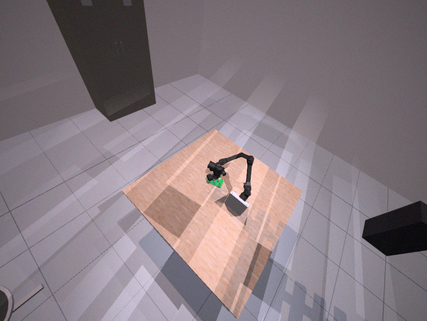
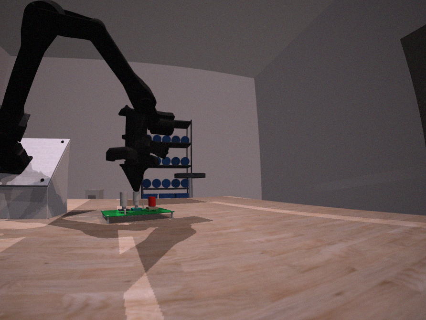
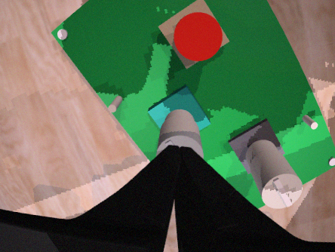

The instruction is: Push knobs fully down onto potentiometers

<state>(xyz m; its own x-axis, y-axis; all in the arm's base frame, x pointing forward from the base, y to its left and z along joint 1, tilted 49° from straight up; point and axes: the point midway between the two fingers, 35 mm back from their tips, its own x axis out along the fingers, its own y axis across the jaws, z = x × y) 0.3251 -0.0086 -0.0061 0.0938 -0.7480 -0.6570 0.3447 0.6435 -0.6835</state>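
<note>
The green circuit board (image 1: 219, 184) (image 2: 113, 213) (image 3: 249, 75) stands on short legs. A grey knob (image 2: 136, 196) (image 3: 179, 126) stands upright over the teal potentiometer (image 2: 136, 208) (image 3: 189, 99); a narrower grey part shows below it in the exterior view. A second grey knob (image 2: 123, 198) (image 3: 268, 164) stands over the dark potentiometer (image 3: 242, 148), with a short narrower piece below it. My gripper (image 2: 136, 190) (image 3: 177, 156) is shut and holds nothing. Its tips are at the top of the knob over the teal potentiometer and hide part of it in the wrist view; exact contact is hard to tell.
A red cap (image 2: 152, 201) (image 3: 198, 36) sits on a tan component on the same board. Thin pins (image 3: 115, 103) (image 3: 310, 121) stand near the board's edges. A grey sloped box (image 1: 236, 204) (image 2: 56, 192) stands under the arm's base on the wooden table (image 1: 214, 248) (image 2: 275, 268).
</note>
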